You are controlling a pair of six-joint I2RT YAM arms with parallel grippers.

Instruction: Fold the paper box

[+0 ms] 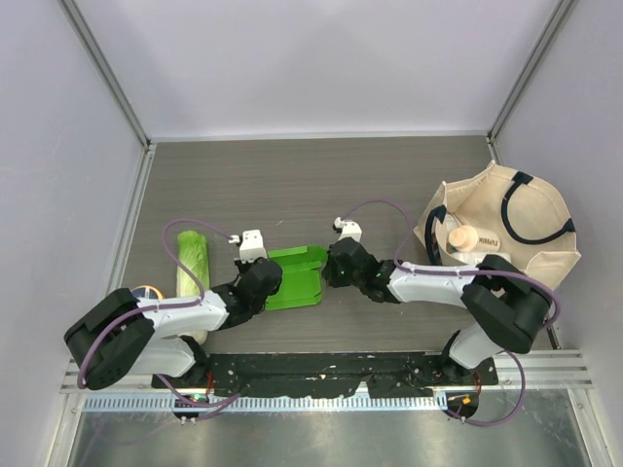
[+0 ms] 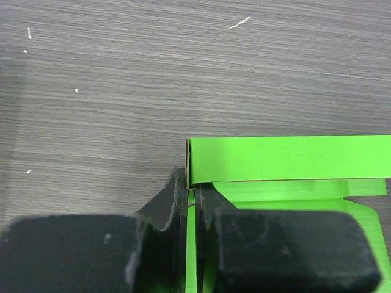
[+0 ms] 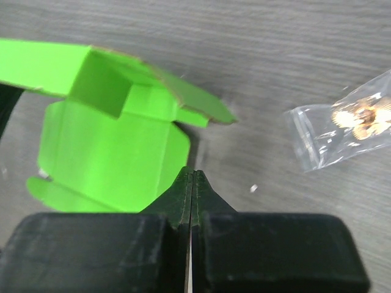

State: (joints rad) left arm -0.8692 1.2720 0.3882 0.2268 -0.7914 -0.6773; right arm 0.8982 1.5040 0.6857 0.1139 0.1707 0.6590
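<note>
Wood-grained grey tabletop (image 1: 321,185) is being shared by both arms, which are bolted at its near edge. Just beyond the bases, the paper box (image 1: 295,277) is being worked between the two tools. It is only partly formed, with one long wall being raised along the far side and the end flaps lying loose.

The box's left wall is being pinched by the left tool (image 2: 190,186), and green card is seen running between its fingers. The right tool (image 3: 192,177) is being shown pressed together at the box's right edge. No card is visible between its tips, so nothing seems to be gripped there.

Since only one side is being held, a shove from the shut right tool could pivot the box around the left pinch. It could also buckle the thin card away from its crease lines. The pinched wall could be crushed or torn if it is pulled sideways, and the raised wall could spring flat.

A small clear packet (image 3: 345,125) is lying just right of the box and could be swept along by the right arm.

Farther out, a cabbage (image 1: 192,261) is lying to the left and a beige tote bag (image 1: 492,185) is standing at the right, both apart from the box.
</note>
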